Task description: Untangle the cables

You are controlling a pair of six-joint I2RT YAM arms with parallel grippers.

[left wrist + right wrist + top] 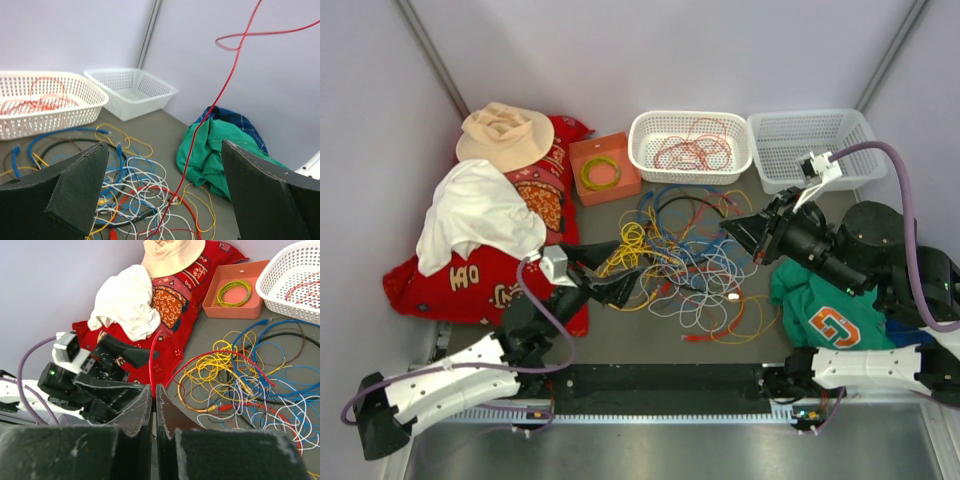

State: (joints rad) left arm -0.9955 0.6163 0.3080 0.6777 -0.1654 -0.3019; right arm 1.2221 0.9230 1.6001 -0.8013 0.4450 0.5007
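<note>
1. the left gripper (623, 277) hangs high over the tangle's left edge, its jaws wide apart and holding nothing, facing the tangle.
2. a green garment (820, 310) lies bunched on the near right of the counter (620, 335); at the left lies a red cloth (470, 285) with a white cloth (475, 215) on it.
3. the cables (685, 265), yellow, white, blue, black and red-orange, lie tangled mid-counter between the two grippers.
4. the right gripper (728, 229) hangs at the tangle's right edge, jaws pressed together on a red cable (150, 365) that runs up off the heap.
5. farther back stand an orange tray (585, 150) holding a green-yellow coil (601, 173), a white basket (640, 150) with red-orange wires (692, 150) inside, and a second basket (770, 165).
</note>
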